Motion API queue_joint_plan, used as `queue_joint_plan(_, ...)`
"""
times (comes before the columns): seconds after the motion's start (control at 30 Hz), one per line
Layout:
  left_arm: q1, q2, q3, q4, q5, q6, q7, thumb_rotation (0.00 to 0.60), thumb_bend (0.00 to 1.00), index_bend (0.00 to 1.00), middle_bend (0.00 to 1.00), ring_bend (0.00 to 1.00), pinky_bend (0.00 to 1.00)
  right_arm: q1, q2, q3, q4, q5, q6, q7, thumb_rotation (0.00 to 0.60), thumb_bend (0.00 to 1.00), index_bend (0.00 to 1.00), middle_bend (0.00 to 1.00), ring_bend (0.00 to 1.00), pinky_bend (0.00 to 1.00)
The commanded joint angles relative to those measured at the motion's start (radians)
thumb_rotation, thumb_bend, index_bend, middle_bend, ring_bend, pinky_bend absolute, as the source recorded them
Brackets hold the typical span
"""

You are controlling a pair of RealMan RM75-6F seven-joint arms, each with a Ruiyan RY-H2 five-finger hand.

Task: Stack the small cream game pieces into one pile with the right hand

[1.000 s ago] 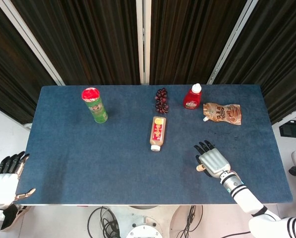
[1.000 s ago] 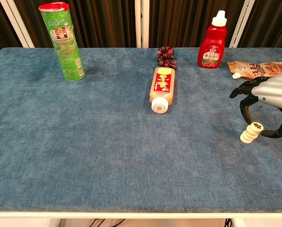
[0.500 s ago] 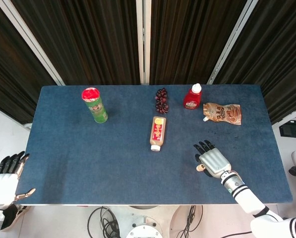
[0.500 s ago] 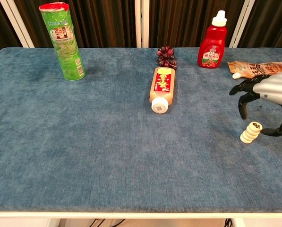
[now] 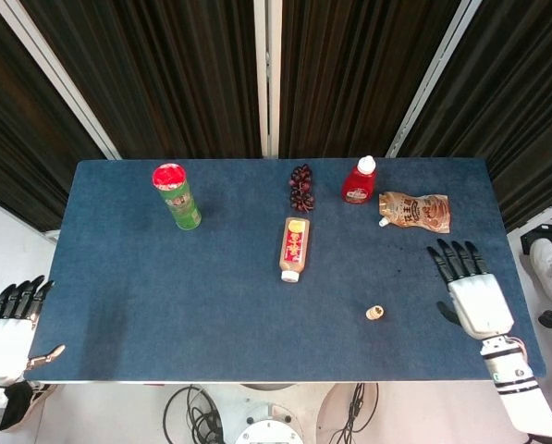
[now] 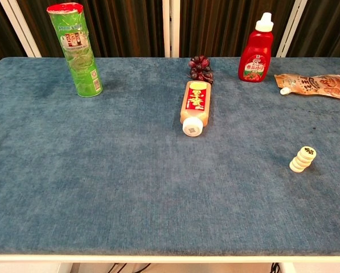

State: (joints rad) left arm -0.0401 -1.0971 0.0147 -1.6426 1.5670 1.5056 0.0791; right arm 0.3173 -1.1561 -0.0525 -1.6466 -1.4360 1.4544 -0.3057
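Note:
The small cream game pieces [image 6: 302, 159] stand in one slightly leaning pile on the blue table, right of the middle; the head view shows the pile [image 5: 374, 313] from above. My right hand [image 5: 471, 290] is well to the right of the pile, near the table's right edge, fingers spread flat and holding nothing. My left hand [image 5: 7, 331] hangs off the table's front left corner, fingers apart and empty. Neither hand shows in the chest view.
A green tube can [image 5: 177, 195] stands at the back left. A sauce bottle [image 5: 293, 248] lies in the middle, with dark grapes [image 5: 300, 186] behind it. A red ketchup bottle [image 5: 358, 179] and a brown pouch [image 5: 415, 211] sit at the back right.
My right hand has let go of the pile and drawn away to the right, out of the chest view. The pile stays standing. The left hand has barely moved.

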Motion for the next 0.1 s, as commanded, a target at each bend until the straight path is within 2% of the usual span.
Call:
queue_joint_plan(0.03,-0.004,-0.007,-0.006,0.009,0.010,0.010,0.016,0.600,0.09,0.00,0.00,0.00,0.00,-0.075,-0.028,0.013,0.105,0.000,0.038,0.072,0.600,0.13,0.00,0.00,0.00,0.00)
queue_joint_plan(0.1,-0.004,-0.012,-0.010,0.015,0.015,0.018,0.031,0.600,0.09,0.00,0.00,0.00,0.00,-0.081,-0.036,0.020,0.122,0.005,0.029,0.089,0.600,0.13,0.00,0.00,0.00,0.00)
